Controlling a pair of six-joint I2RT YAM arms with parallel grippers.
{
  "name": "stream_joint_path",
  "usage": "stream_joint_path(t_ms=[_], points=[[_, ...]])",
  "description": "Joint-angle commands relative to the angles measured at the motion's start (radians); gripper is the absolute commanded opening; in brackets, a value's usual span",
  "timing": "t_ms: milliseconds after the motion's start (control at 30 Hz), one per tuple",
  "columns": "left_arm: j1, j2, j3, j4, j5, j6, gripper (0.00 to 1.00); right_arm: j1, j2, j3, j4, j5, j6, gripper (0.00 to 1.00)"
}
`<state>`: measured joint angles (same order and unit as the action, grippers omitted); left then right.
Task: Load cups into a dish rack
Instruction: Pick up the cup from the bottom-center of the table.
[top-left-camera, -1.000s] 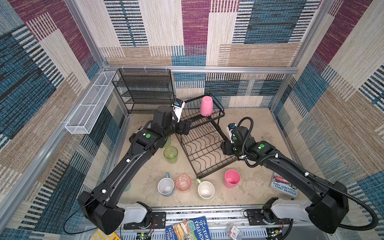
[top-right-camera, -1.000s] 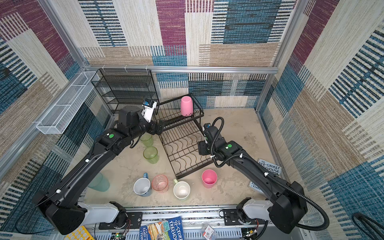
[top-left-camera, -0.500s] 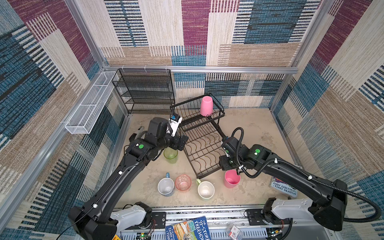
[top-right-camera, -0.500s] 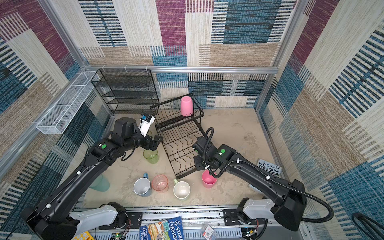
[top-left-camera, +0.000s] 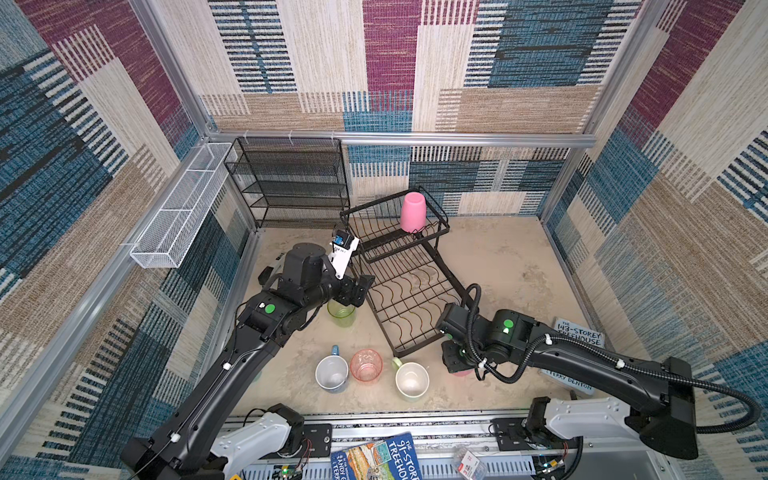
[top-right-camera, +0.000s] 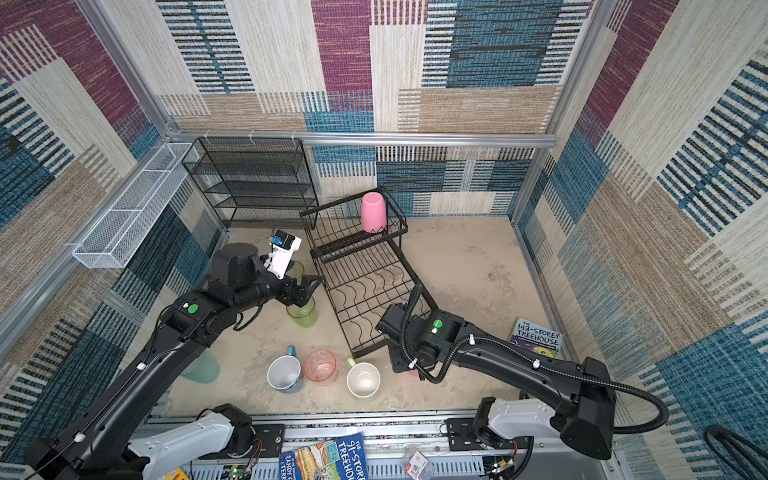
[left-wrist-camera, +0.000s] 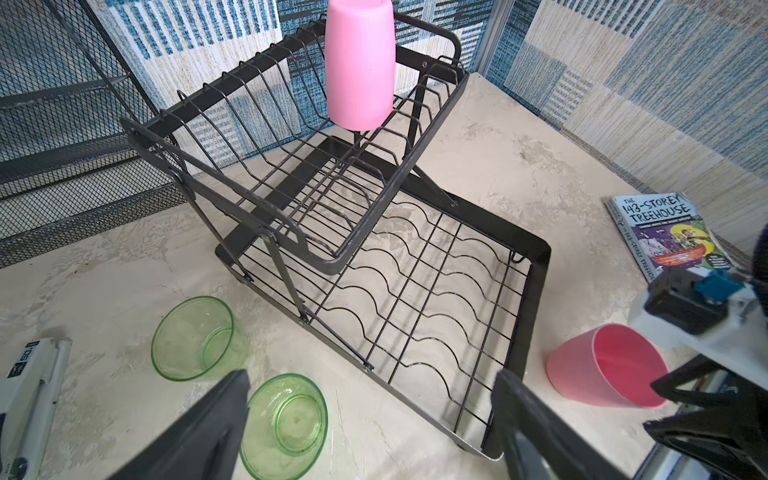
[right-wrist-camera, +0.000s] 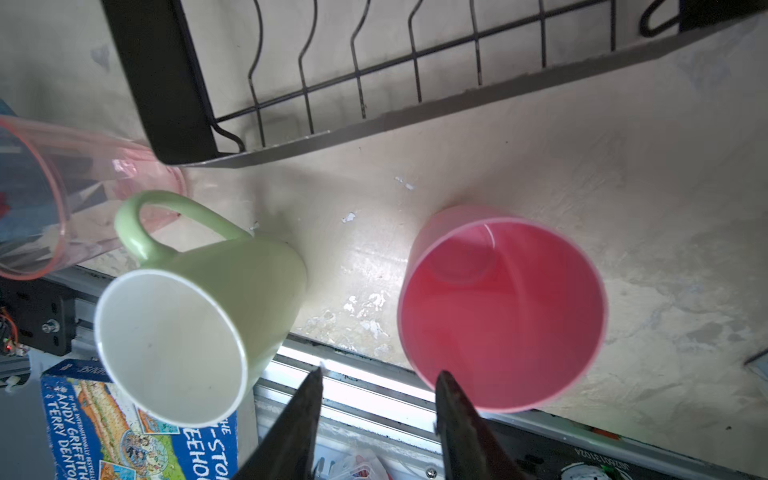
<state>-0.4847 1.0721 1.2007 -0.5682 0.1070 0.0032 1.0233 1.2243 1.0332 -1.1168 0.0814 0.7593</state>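
So the right gripper (right-wrist-camera: 378, 399) has its fingers (right-wrist-camera: 457, 411) partly apart, a narrow-ish gap, and they're down at the rim of the opaque pink tumbler (right-wrist-camera: 503, 316). One tip sits right at the near edge of the rim and the other is outside the cup. Can't tell if either pad is actually touching the wall. That tumbler stands upright on the table, just off the near corner of the dish rack (left-wrist-camera: 536, 282) and next to the pale-green mug (right-wrist-camera: 187, 332).

The left gripper (left-wrist-camera: 370, 419) is spread wide and holding nothing. One finger (left-wrist-camera: 216, 415) hangs over the closer of the two clear-green cups (left-wrist-camera: 286, 419), with the second green cup (left-wrist-camera: 195, 340) just beside it, both upright on the table along the rack's left side.

Poses: the right arm comes in from the near right base, reaches across toward the middle and folds its wrist so the gripper points down at the pink tumbler — in both top views the arm hides nearly all of that cup. The left arm runs long from the near left base toward the rack, with its gripper (top-left-camera: 357, 291) held above the table at the rack's left edge.

Only one cup is loaded so far — the other pink tumbler (top-left-camera: 412, 212), upside down in the upper basket. The blue mug (top-left-camera: 331, 374) and clear-pink cup (top-left-camera: 365, 365) sit in the row with the green mug, and the teal tumbler (top-right-camera: 203, 368) is half hidden by the left arm.
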Motion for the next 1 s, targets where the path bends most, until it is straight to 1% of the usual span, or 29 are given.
stream_joint_path(t_ms=[0,367,467,567,700,733,867,967], points=[[0.001,-0.006,-0.002,0.028,0.002,-0.003,0.94,0.003,-0.002,-0.03,0.041,0.003,0.019,0.44],[0.003,-0.003,-0.005,0.03,0.011,-0.003,0.94,0.0,0.053,-0.099,0.157,0.059,-0.031,0.35],[0.003,-0.003,-0.005,0.03,0.01,-0.003,0.94,0.001,0.07,-0.103,0.163,0.076,-0.038,0.29],[0.003,0.002,-0.006,0.03,0.002,-0.004,0.94,-0.001,0.076,-0.099,0.153,0.098,-0.044,0.27],[0.003,0.008,-0.003,0.031,0.003,-0.009,0.94,-0.003,0.089,-0.067,0.11,0.158,-0.057,0.16],[0.003,0.008,-0.006,0.032,0.002,-0.011,0.94,-0.004,0.09,-0.06,0.105,0.163,-0.062,0.14],[0.008,0.012,-0.004,0.033,0.0,-0.015,0.94,-0.003,0.07,-0.051,0.107,0.153,-0.071,0.08],[0.013,0.011,-0.003,0.035,0.002,-0.02,0.94,-0.003,0.063,-0.03,0.093,0.159,-0.079,0.02]])
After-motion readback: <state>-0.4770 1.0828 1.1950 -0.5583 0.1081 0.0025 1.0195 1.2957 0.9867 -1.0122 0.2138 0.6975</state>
